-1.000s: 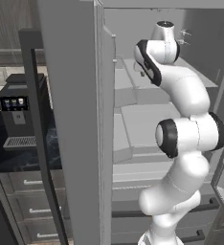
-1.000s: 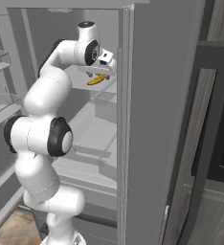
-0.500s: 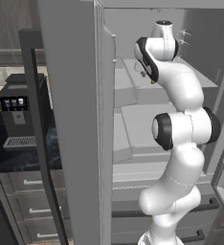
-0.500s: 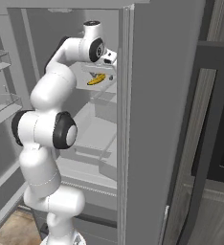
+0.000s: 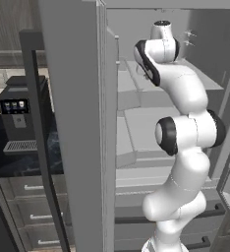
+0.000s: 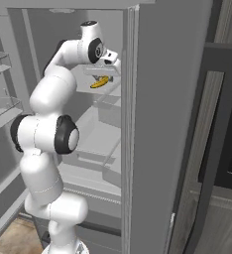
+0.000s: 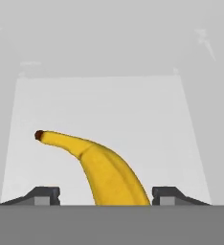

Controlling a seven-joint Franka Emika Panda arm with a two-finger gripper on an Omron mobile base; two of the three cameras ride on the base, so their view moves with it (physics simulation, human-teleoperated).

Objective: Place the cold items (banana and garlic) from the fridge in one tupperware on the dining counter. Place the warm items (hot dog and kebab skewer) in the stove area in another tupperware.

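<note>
From the left base camera I saw a black coffee machine (image 5: 14,118) standing on the dark bench (image 5: 23,160) at the far left, with the open fridge door (image 5: 77,123) edge-on just right of it. Past the door, the white arm (image 5: 186,138) rose from the bottom and reached up into the fridge, toward its upper shelf (image 5: 205,81).

From the right base camera the gripper (image 6: 112,63) sat at the top of the fridge interior, just above the banana (image 6: 100,82), which lay on the upper shelf (image 6: 99,92) well clear of the fridge's side walls (image 6: 130,124). Door racks (image 6: 1,106) showed at the left edge.

Through the hand camera I had the banana (image 7: 97,167) lying on the pale shelf (image 7: 147,124). It was bright yellow and smooth, curved, with a small dark brown tip pointing to the upper left of that view and its thicker body running down to the bottom edge. One dark finger (image 7: 37,195) stood left of the fruit and the other (image 7: 173,196) right of it, spread wide with clear space on both sides, so the fingers were holding nothing and the banana lay between them
</note>
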